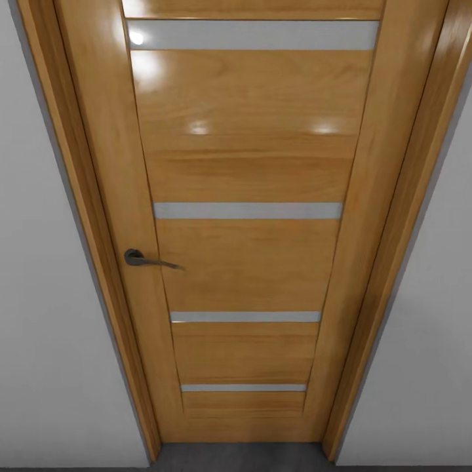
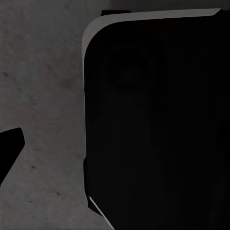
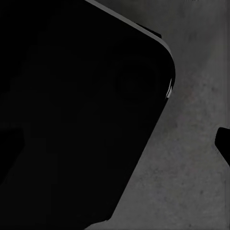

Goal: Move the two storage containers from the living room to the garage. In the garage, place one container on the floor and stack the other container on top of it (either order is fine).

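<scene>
One door (image 1: 249,216) fills most of what my head camera sees: glossy honey-coloured wood, shut in its frame (image 1: 85,216), with four narrow frosted strips (image 1: 248,210) running across it one above another. A dark lever handle (image 1: 145,259) sits on its left side, pointing right. Plain grey-white wall (image 1: 39,341) stands on both sides of the frame, and at the near foot of the door lies a thin band of dark grey floor (image 1: 239,457). Bright spots of light glint on the upper panels. From my left wrist camera I look at rough, speckled concrete (image 2: 43,96) with a big black rounded body (image 2: 158,124) of my own machine covering much of it, and a small black tip (image 2: 9,148) poking in at the edge. My right wrist camera gives the like: a black rounded bulk (image 3: 76,115) over the same grey concrete (image 3: 191,158), with a black tip (image 3: 223,143) at the edge. I cannot tell whether my fingers on either arm are spread or closed. Where the containers are, I cannot tell from here.
</scene>
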